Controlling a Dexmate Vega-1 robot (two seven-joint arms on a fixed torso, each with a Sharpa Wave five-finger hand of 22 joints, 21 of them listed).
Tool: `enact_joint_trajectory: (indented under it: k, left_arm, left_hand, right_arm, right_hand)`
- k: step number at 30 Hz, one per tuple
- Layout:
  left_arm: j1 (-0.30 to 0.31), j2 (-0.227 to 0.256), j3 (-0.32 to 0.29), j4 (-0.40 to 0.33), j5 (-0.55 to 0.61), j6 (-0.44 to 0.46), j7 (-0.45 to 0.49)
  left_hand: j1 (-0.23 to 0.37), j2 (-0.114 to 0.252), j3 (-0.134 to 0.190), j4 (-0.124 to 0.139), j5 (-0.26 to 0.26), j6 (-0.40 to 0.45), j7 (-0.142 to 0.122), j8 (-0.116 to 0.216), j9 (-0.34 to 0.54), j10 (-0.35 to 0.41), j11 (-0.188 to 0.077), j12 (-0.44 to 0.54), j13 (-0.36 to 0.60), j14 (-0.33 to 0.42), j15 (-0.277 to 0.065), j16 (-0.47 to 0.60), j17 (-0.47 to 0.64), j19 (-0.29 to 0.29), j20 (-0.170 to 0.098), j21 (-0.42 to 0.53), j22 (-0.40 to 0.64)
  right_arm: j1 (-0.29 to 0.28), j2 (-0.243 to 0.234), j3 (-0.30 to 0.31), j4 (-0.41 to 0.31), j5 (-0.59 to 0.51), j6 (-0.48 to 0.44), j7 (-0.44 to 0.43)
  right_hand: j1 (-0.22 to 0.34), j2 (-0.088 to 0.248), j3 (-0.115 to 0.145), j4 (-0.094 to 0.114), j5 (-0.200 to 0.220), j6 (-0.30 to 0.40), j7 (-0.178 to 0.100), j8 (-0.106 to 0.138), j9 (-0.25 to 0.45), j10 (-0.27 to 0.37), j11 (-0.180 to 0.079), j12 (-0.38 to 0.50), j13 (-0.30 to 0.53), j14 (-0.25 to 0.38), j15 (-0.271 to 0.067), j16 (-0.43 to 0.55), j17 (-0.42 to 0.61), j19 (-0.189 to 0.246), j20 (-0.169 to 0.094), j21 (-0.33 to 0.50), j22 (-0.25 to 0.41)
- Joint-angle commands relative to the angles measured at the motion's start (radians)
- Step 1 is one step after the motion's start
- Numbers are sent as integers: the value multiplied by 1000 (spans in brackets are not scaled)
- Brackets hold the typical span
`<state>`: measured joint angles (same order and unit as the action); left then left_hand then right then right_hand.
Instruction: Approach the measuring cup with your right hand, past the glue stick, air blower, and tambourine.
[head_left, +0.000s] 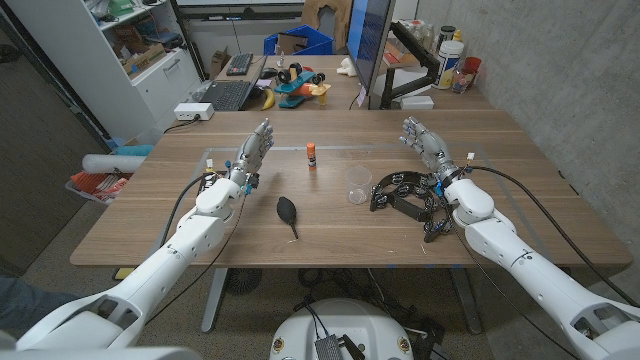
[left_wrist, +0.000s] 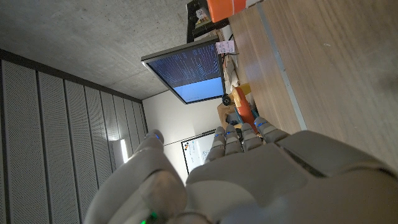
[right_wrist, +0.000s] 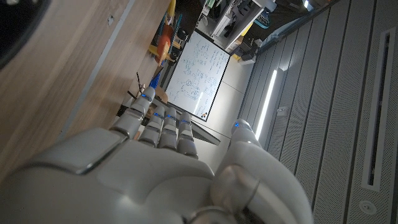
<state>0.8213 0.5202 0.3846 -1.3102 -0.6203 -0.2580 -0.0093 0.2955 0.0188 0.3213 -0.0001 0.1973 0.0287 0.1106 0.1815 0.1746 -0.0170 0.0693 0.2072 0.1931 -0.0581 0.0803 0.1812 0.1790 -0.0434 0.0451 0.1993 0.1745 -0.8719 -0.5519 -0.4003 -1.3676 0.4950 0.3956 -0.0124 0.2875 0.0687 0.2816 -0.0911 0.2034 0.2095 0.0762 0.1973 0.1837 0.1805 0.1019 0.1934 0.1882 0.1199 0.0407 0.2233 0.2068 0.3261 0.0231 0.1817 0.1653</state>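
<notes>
Near the middle of the wooden tabletop stands the clear measuring cup, upright and empty-looking. Just beside it, on the robot's right, lies the black tambourine, very close to the cup; I cannot tell if they touch. Behind the cup and a little to the left stands the glue stick, upright, with an orange cap. The black air blower lies on the near side of the tabletop, to the left of the cup, with its thin tip pointing to the robot.

The right hand is raised over the tabletop behind the tambourine, well apart from the measuring cup. Its fingers are stretched out and slightly spread, and they hold nothing. In the right wrist view the palm side of this hand shows with the fingers side by side and straight.

The left hand is on the other side, near the glue stick but not touching it. Its fingers are also stretched, a little apart, and hold nothing. In the left wrist view the hand shows the same way, with the wood surface beyond it.
</notes>
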Motion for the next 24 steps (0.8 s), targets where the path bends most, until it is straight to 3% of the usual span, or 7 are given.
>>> enact_joint_trajectory:
  k: [1, 24]
  left_arm:
    - [-15, 0, 6, 10, 4, 5, -9]
    - [-24, 18, 6, 1, 3, 24, -25]
  left_hand:
    - [10, 4, 1, -5, 1, 0, 0, 6, 4, -1, 8, 3, 5, -2, 8, 6, 3, -5, 7, 0, 3]
    - [13, 9, 2, -10, 0, 0, 2, 5, 4, -10, 11, 1, 5, -9, 9, 4, 3, -10, 11, -3, 3]
  right_arm:
    - [-11, -21, -14, -28, -102, 26, -52]
    - [-19, -14, -24, -46, -114, 98, -13]
  right_hand:
    - [7, 3, 0, -6, 7, 7, -5, 3, 5, 13, -2, 10, 4, 8, -6, -1, 2, 8, -2, 10, 5]
    - [7, 4, 1, -8, 9, 10, -7, 3, 6, 19, -1, 10, 4, 14, -11, -2, 2, 13, -4, 11, 5]
